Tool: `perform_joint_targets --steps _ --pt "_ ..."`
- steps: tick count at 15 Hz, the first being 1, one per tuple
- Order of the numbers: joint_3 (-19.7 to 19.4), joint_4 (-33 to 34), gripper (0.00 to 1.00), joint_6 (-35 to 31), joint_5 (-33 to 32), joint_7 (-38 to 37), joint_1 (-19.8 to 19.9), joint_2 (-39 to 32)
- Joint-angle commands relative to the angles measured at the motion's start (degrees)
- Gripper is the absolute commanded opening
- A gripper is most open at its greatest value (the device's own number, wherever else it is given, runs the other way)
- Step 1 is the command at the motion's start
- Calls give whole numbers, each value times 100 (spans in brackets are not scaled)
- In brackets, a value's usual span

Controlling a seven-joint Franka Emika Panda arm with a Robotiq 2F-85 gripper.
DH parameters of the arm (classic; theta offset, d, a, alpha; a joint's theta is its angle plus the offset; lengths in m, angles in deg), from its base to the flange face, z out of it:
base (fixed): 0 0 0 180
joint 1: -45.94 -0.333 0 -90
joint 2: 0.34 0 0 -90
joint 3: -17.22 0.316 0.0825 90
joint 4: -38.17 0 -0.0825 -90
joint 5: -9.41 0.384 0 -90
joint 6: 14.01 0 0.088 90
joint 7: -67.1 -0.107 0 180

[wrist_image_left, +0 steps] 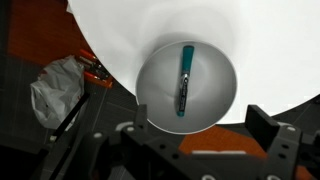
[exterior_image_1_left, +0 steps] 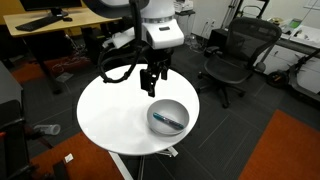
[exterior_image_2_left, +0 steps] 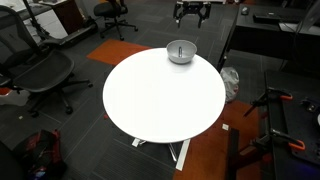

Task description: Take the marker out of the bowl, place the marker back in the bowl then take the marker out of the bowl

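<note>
End effector hangs well above the bowl. In the wrist view its fingers stand wide apart with nothing between them, so it is released. The marker lies directly beneath, inside the bowl, flat along the curved bottom, its length running crosswise to the line between the fingers. That looks like a fair lie for a pinch across its width. The bowl sits on the white desk near the rim, and past that rim below the end effector are dark floor and a crumpled grey bag. Which of the three moves is in hand cannot be read from this. Likely hazards: the marker is thin and low in a slick metal hollow, so closing fingers may roll it aside or pinch only one end and tip it. A descent slightly off centre may strike the bowl's wall and shove the bowl toward the desk's rim. A finger catching the bowl's edge could lift or flip it.
</note>
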State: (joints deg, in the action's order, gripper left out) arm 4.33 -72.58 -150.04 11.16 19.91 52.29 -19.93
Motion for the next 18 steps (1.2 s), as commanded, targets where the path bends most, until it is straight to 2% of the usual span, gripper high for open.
perform_joint_targets --steps 1,4,5,11,18 --pt "82 -619 100 119 134 794 116 758" --pt "95 -834 100 48 111 1423 124 1017" --pt "12 -501 100 50 2 1018 62 661" --pt "42 -680 100 49 0 1236 72 843" --pt "-22 -232 100 -37 -99 669 10 223"
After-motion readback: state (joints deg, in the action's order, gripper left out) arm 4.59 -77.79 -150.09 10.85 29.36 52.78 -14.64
